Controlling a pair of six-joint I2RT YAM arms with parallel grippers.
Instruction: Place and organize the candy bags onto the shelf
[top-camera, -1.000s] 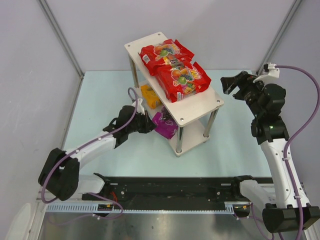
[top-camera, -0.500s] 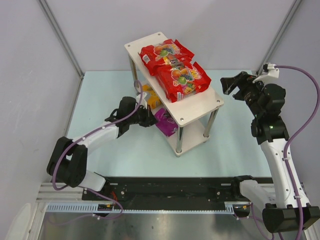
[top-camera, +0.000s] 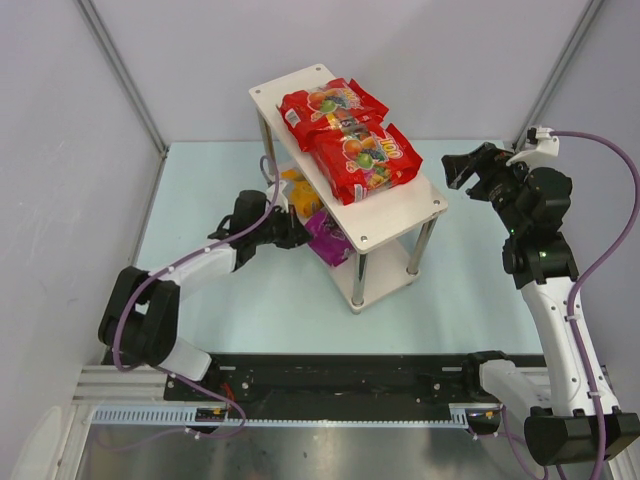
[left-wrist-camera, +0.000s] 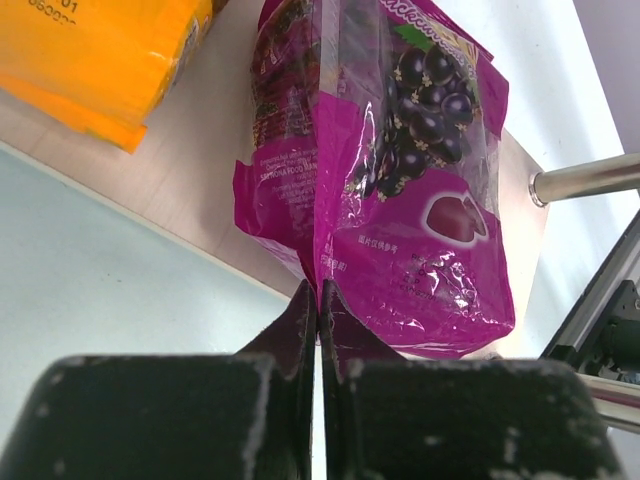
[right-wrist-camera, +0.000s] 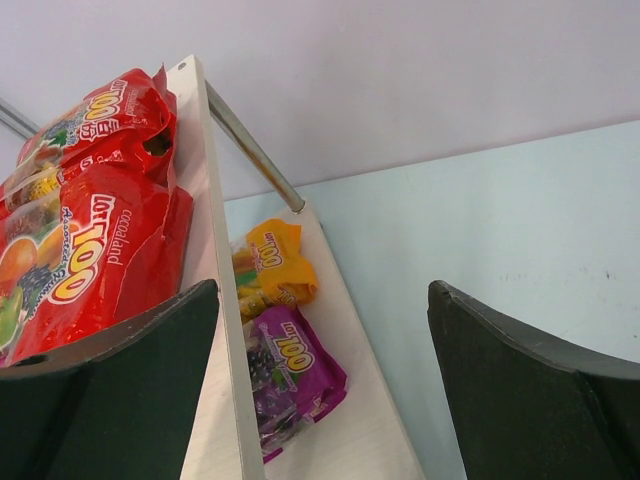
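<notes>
Two red candy bags (top-camera: 330, 105) (top-camera: 367, 158) lie on the top board of the shelf (top-camera: 400, 212). The orange-yellow bag (top-camera: 299, 190) and the purple bag (top-camera: 328, 243) lie on the lower board (left-wrist-camera: 200, 170). My left gripper (top-camera: 298, 232) is at the shelf's left side, shut on the purple bag's near edge (left-wrist-camera: 400, 200); the orange-yellow bag (left-wrist-camera: 90, 60) lies just beyond it. My right gripper (top-camera: 462, 168) is open and empty, raised to the right of the shelf. Its view shows the red bags (right-wrist-camera: 90, 250), the orange-yellow bag (right-wrist-camera: 270, 262) and the purple bag (right-wrist-camera: 290, 370) between its wide-apart fingers.
A metal shelf leg (left-wrist-camera: 585, 180) stands just right of the purple bag. Another leg (top-camera: 358, 283) stands at the shelf's near corner. Grey walls enclose the pale blue table (top-camera: 250, 310) at the back and sides. A black rail (top-camera: 340, 375) runs along the near edge.
My left arm has reached further toward the shelf, carrying the purple bag in under the top board beside the orange-yellow bag. The right arm has not moved.
</notes>
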